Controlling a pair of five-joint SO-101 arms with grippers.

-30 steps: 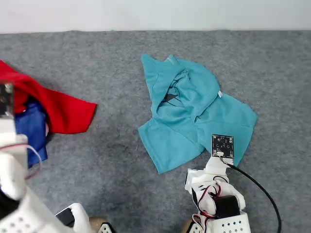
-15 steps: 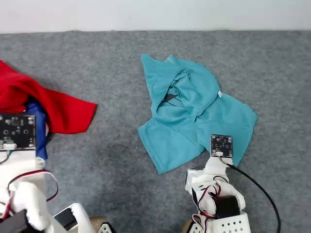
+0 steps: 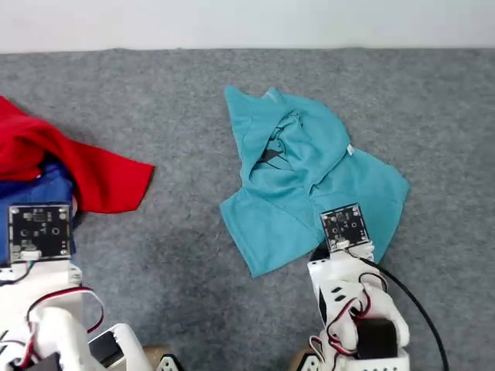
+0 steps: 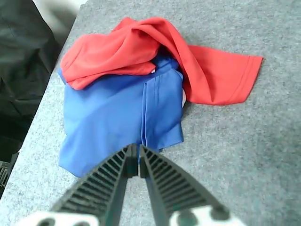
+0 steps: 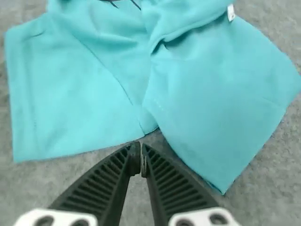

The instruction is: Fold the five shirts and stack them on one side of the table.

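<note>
Left wrist view bares the blue shirt [image 4: 117,113] under the red shirt [image 4: 141,52]. The left gripper [image 4: 138,153] and the right gripper [image 5: 141,150], by the teal shirt [image 5: 211,94], are clenched, empty.

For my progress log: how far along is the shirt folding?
Done: little. A blue shirt lies fairly flat at the left, with a crumpled red shirt draped over it, so no neat stack. In hand: nothing; the left gripper is shut above the blue shirt, the right gripper shut at the near edge of the teal shirt. Left: the teal shirt lies crumpled in the middle; three shirts show.
</note>
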